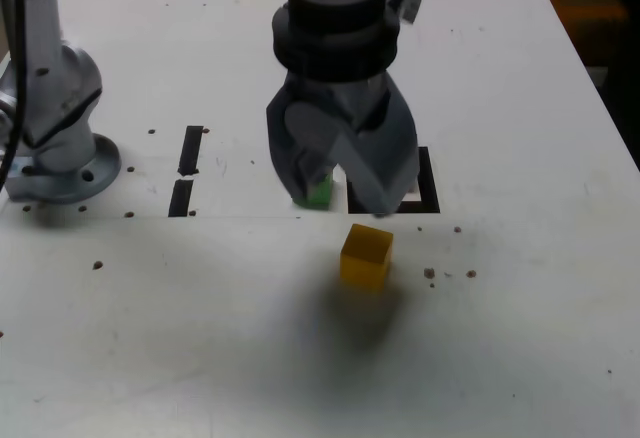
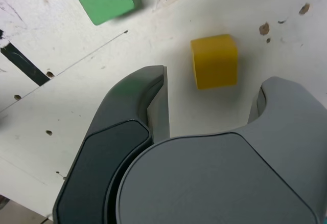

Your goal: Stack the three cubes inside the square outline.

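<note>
Exterior view: tool (image 1: 340, 198) hung over the desk (image 1: 520, 288), jaws spread, nothing visible between them. Yellow block (image 1: 366, 256) sat on the near side of the square outline (image 1: 430, 183), apart from it. Green block (image 1: 319, 193) was just left of the outline, partly hidden by the tool, which also covered much of the frame. Red block couldn't be made out. Two short tape strips (image 1: 189, 150) lay further left, out of the way.

Wrist view: jaws apart, yellow block ahead of the gap and roughly in line with it. Step in hand looked like picking up yellow. Best done by matching the jaws to two opposite faces, centring, going down straight with both tips clear of the top, then closing evenly; a skewed approach could have twisted or nudged it. Green lay well off to one side, close to the dark tape, so a wide swing toward the outline risked knocking it.
</note>
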Controlling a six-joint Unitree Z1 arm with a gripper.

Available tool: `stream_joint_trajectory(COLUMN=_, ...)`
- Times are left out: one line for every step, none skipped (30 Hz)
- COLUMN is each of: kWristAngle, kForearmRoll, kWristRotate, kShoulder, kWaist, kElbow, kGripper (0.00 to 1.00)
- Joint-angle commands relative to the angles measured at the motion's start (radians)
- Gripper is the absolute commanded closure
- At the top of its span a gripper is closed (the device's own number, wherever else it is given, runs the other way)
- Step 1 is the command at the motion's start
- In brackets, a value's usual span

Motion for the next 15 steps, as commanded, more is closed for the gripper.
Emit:
stream_joint_trajectory(kWristAngle=0.000, kForearmRoll=-0.007, kWristRotate=-0.002, kShoulder=0.016, kWaist=0.003, kElbow=0.003, kGripper=0.33)
stream_joint_trajectory(kWristAngle=0.000, kForearmRoll=-0.012, kWristRotate=-0.002, kShoulder=0.023, kWaist=0.003, kElbow=0.003, kGripper=0.33)
stream_joint_trajectory(kWristAngle=0.000, kForearmRoll=-0.018, kWristRotate=-0.001, kShoulder=0.033, kWaist=0.003, kElbow=0.003, kGripper=0.33)
stream_joint_trajectory(kWristAngle=-0.001, kForearmRoll=-0.022, kWristRotate=-0.001, kShoulder=0.041, kWaist=0.003, kElbow=0.002, kGripper=0.33)
stream_joint_trajectory(kWristAngle=-0.001, kForearmRoll=-0.026, kWristRotate=-0.001, kShoulder=0.049, kWaist=0.003, kElbow=0.001, kGripper=0.33)
stream_joint_trajectory(kWristAngle=-0.001, kForearmRoll=-0.030, kWristRotate=0.000, kShoulder=0.057, kWaist=0.003, kElbow=-0.001, kGripper=0.33)
stream_joint_trajectory(kWristAngle=-0.001, kForearmRoll=-0.033, kWristRotate=0.000, kShoulder=0.062, kWaist=0.003, kElbow=-0.002, kGripper=0.33)
stream_joint_trajectory(kWristAngle=-0.002, kForearmRoll=-0.035, kWristRotate=0.000, kShoulder=0.067, kWaist=0.003, kElbow=-0.004, kGripper=0.33)
stream_joint_trajectory(kWristAngle=-0.002, kForearmRoll=-0.039, kWristRotate=0.001, kShoulder=0.075, kWaist=0.003, kElbow=-0.006, kGripper=0.33)
stream_joint_trajectory(kWristAngle=-0.003, kForearmRoll=-0.042, kWristRotate=0.001, kShoulder=0.082, kWaist=0.003, kElbow=-0.008, kGripper=0.33)
stream_joint_trajectory(kWristAngle=-0.004, kForearmRoll=-0.045, kWristRotate=0.001, kShoulder=0.091, kWaist=0.003, kElbow=-0.010, kGripper=0.33)
stream_joint_trajectory(kWristAngle=-0.006, kForearmRoll=-0.048, kWristRotate=0.001, kShoulder=0.099, kWaist=0.003, kElbow=-0.011, kGripper=0.33)
stream_joint_trajectory(kWristAngle=-0.006, kForearmRoll=-0.049, kWristRotate=0.001, kShoulder=0.102, kWaist=0.003, kElbow=-0.011, kGripper=0.33)
stream_joint_trajectory(kWristAngle=-0.006, kForearmRoll=-0.050, kWristRotate=0.001, kShoulder=0.104, kWaist=0.003, kElbow=-0.010, kGripper=0.33)
stream_joint_trajectory(kWristAngle=-0.007, kForearmRoll=-0.051, kWristRotate=0.001, kShoulder=0.106, kWaist=0.003, kElbow=-0.008, kGripper=0.33)
